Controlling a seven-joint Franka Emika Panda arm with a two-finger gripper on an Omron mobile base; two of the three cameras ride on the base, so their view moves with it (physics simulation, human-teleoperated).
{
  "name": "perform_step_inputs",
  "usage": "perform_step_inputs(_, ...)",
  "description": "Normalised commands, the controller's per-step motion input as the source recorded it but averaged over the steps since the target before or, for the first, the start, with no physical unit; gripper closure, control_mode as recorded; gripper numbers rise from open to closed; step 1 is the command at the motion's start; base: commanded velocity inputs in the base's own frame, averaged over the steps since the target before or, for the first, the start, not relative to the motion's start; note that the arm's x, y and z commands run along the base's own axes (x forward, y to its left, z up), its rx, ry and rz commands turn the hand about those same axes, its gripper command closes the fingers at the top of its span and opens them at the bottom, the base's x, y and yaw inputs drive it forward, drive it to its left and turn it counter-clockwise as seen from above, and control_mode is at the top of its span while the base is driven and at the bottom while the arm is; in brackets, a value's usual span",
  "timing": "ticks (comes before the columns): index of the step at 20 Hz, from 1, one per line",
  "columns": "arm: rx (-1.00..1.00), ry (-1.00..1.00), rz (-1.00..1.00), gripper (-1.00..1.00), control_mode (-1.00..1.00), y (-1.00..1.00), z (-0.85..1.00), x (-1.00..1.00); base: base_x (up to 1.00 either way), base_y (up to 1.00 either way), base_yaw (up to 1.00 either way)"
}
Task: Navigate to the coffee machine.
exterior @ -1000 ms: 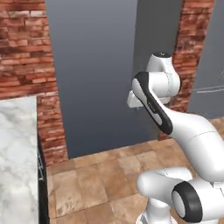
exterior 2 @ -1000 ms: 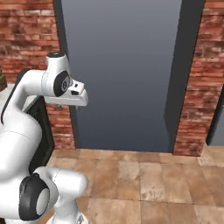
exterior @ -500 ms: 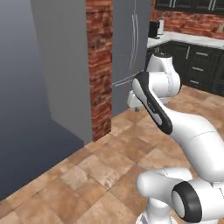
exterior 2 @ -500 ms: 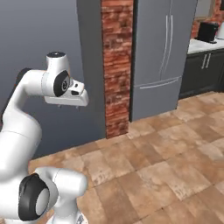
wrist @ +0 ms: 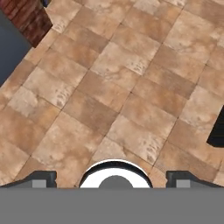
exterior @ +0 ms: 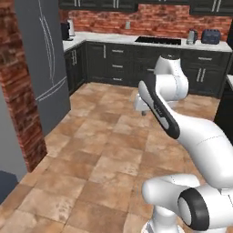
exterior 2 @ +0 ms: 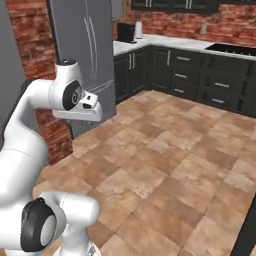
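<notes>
I see the coffee machine far off in the kitchen's back left corner, a small black box standing on the pale counter against the brick wall. From the right base view it sits just past the grey fridge, with a white roll or jar just beside it. It is well apart from me, with open tiled floor between us.

My arm is folded up over the base, and the gripper hangs at about shoulder height, pointed down at the floor. In the hand view the fingertips barely rise above the bottom edge, far out to each side, so the jaws stand wide with nothing between them.

Dark cabinets run under the counter. A cooktop is set into it, and a toaster stands farther right. A brick pillar stands close at my left.
</notes>
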Motion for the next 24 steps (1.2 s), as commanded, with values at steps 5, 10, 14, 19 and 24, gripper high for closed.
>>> perform_step_inputs(5, 0.0, 0.0, 0.0, -1.0, 1.0, 0.0, 0.0, 0.0, 0.52, -0.35, -0.56)
perform_step_inputs(10, 0.0, 0.0, 0.0, -1.0, 1.0, 0.0, 0.0, 0.0, 1.0, 0.0, -0.31)
perform_step_inputs(14, 0.0, 0.0, 0.0, -1.0, 1.0, 0.0, 0.0, 0.0, 1.0, 0.0, -0.28)
perform_step_inputs(19, 0.0, 0.0, 0.0, -1.0, 1.0, 0.0, 0.0, 0.0, 1.0, 0.0, -0.27)
perform_step_inputs(24, 0.0, 0.0, 0.0, -1.0, 1.0, 0.0, 0.0, 0.0, 1.0, 0.08, -0.18)
